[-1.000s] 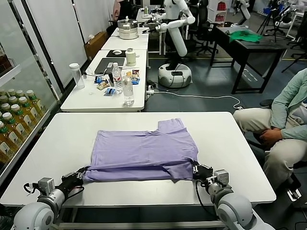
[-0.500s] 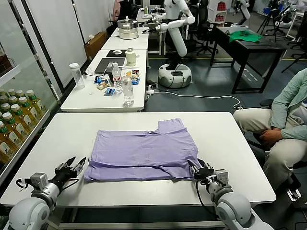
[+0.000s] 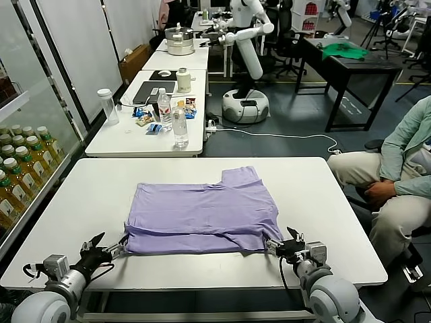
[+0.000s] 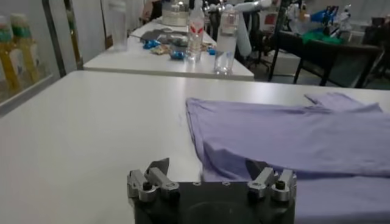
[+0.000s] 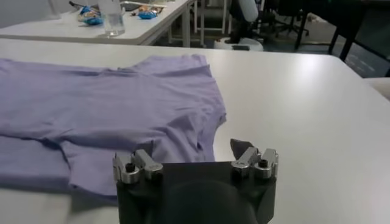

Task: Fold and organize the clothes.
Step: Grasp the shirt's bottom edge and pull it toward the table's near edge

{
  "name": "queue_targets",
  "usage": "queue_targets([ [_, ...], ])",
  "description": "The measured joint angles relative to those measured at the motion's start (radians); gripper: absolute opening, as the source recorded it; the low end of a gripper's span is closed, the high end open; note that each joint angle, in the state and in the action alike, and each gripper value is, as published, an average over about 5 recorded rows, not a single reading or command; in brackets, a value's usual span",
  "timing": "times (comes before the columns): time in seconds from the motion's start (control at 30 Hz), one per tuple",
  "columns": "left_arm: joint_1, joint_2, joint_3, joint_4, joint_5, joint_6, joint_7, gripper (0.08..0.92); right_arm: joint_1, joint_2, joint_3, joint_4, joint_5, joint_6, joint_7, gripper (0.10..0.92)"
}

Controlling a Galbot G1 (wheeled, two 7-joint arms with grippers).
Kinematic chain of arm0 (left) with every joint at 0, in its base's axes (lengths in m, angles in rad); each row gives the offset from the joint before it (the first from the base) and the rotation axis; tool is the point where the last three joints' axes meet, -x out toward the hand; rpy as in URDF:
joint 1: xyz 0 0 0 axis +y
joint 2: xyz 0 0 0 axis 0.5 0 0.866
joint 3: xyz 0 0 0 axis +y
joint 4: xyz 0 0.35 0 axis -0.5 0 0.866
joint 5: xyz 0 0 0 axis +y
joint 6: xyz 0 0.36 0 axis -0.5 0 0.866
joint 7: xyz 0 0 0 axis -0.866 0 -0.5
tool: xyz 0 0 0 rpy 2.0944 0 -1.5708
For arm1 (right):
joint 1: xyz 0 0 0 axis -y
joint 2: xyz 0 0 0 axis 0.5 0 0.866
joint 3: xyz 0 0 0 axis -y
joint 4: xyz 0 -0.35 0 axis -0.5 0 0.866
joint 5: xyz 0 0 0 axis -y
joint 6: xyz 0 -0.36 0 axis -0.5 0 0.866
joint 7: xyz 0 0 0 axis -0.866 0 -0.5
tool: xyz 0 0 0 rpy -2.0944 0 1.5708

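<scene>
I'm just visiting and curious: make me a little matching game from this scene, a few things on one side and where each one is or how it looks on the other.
Things:
1. lavender T-shirt
2. left gripper
3. right gripper
4. seated person

Places or states:
A. open, at the shirt's near corner on the robot's right
B. beside the white table, on the robot's right
C. folded, flat on the white table
D. open, at the shirt's near corner on the robot's left

Pairs: 1-C, 2-D, 3-A, 4-B
</scene>
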Motion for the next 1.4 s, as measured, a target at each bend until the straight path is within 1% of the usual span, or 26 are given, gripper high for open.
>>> queue_targets([
  [0.1,0.006,-0.001,0.005,0.000,0.003,0.023,-0.015,0.822,-0.009,0.004,-0.003,0.002,0.007,-0.005,0.007,0.788],
  [0.2,0.013,-0.004,0.011,0.002,0.007,0.039,-0.026,0.790,-0.014,0.009,-0.005,0.003,0.012,-0.007,0.010,0.708],
  [0.3,0.016,-0.008,0.017,0.002,0.008,0.051,-0.034,0.715,-0.018,0.012,-0.004,0.006,0.018,-0.009,0.013,0.621],
  [0.77,0.012,-0.027,0.039,0.006,0.016,0.071,-0.044,0.308,-0.039,0.011,0.011,0.019,0.022,-0.007,0.010,0.215],
  [0.87,0.020,-0.028,0.037,-0.001,0.016,0.072,-0.042,0.221,-0.053,0.002,0.020,0.035,0.018,-0.007,0.005,0.145],
  [0.97,0.038,-0.023,0.028,-0.018,0.018,0.072,-0.045,0.136,-0.077,-0.011,0.032,0.063,0.013,-0.008,0.000,0.121],
  [1.07,0.070,-0.019,0.012,-0.048,0.023,0.067,-0.048,0.093,-0.111,-0.025,0.048,0.100,0.006,-0.009,-0.002,0.120],
  [1.3,0.200,-0.020,-0.031,-0.137,0.048,0.036,-0.057,0.091,-0.223,-0.045,0.074,0.196,-0.026,-0.010,-0.009,0.120],
  [1.4,0.245,-0.021,-0.044,-0.161,0.062,0.031,-0.059,0.092,-0.263,-0.045,0.078,0.227,-0.044,-0.011,-0.010,0.150],
])
